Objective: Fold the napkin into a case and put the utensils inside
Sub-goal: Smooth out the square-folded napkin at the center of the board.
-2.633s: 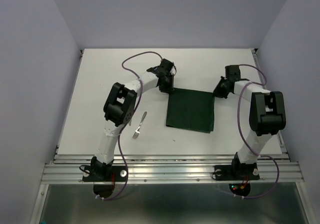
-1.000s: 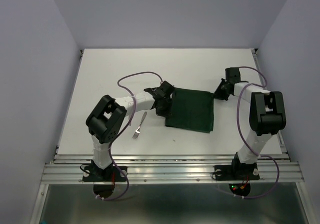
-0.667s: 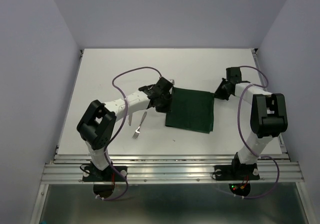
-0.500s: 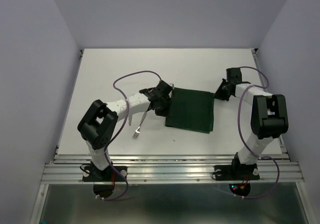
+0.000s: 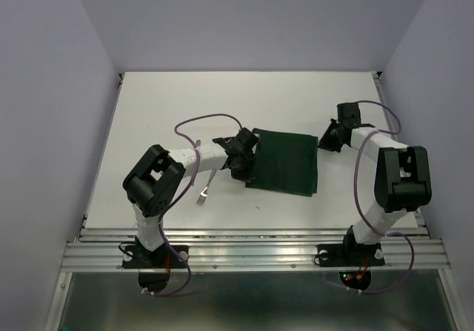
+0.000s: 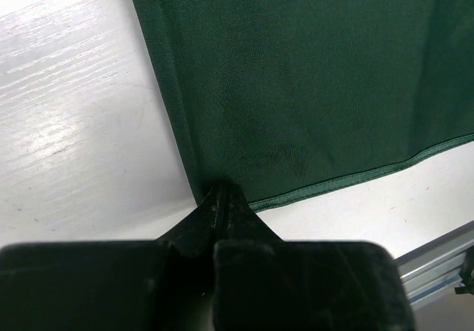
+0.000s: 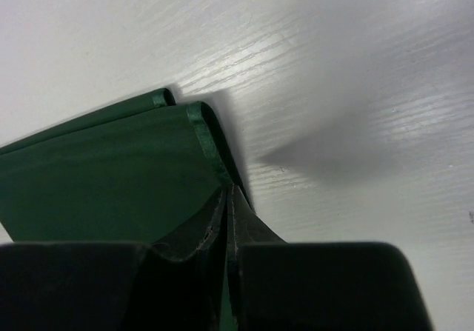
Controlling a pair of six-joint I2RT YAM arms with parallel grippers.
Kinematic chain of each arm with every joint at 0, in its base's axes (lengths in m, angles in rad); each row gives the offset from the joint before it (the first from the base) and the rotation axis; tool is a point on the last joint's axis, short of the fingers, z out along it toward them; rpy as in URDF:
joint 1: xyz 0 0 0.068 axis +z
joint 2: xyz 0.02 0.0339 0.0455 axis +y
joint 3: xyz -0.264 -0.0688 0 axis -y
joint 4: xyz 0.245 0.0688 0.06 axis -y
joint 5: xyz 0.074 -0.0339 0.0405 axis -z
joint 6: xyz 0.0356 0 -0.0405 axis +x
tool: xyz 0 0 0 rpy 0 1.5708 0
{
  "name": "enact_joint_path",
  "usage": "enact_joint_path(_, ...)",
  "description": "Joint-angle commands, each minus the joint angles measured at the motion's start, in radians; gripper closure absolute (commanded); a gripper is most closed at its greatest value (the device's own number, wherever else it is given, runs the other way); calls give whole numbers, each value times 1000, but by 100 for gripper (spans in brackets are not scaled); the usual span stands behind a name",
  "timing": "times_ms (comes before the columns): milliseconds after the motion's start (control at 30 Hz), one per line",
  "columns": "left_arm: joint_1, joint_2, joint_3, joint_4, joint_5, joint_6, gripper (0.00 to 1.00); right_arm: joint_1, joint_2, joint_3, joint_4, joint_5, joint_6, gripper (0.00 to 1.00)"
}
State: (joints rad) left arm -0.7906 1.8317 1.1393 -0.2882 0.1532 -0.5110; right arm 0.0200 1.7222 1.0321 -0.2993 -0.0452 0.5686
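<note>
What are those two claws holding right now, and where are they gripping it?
Both pinch the dark green napkin: the left gripper holds a corner on its left side, the right gripper its far right corner.

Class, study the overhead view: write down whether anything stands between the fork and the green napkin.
Yes. The left gripper, shut on the near-left corner of the napkin, and its wrist sit between the fork and the cloth's left edge, hiding part of the fork's handle.
</note>
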Motion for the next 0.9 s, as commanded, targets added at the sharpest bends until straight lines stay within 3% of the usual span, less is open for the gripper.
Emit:
enact_joint_path(0, -7, -67, 77, -54, -46, 12, 100, -5, -93, -33, -3, -16, -18, 92)
enact_joint_path(100, -7, -86, 122, -80, -76, 25, 100, -5, -127, -59, -3, -27, -19, 88)
enact_joint_path(333, 36, -13, 305, -115, -122, 69, 100, -5, -173, -138, -12, -53, -42, 57)
enact_joint_path(867, 179, 383, 724, -124, -188, 85, 100, 4, -242, -176, -35, -88, -49, 56)
